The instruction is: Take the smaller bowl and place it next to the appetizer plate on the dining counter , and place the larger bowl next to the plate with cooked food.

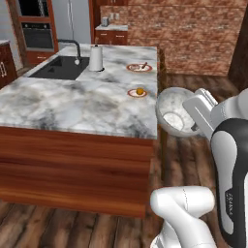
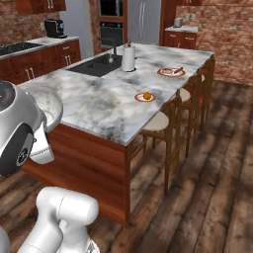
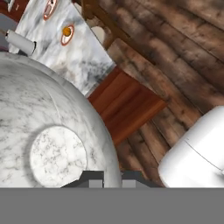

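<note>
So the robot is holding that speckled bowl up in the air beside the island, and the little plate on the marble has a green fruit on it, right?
Nearly. The food on the appetizer plate is orange, not green, as the left base view shows. The rest holds: the gripper has the smaller bowl raised beside the dining counter.

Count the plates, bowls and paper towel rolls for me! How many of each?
Plates: 2 (appetizer plate, plate with cooked food)
Bowls: 1 (smaller bowl, held by the gripper)
Paper towel rolls: 1 (paper towel roll)
Total: 4
</note>
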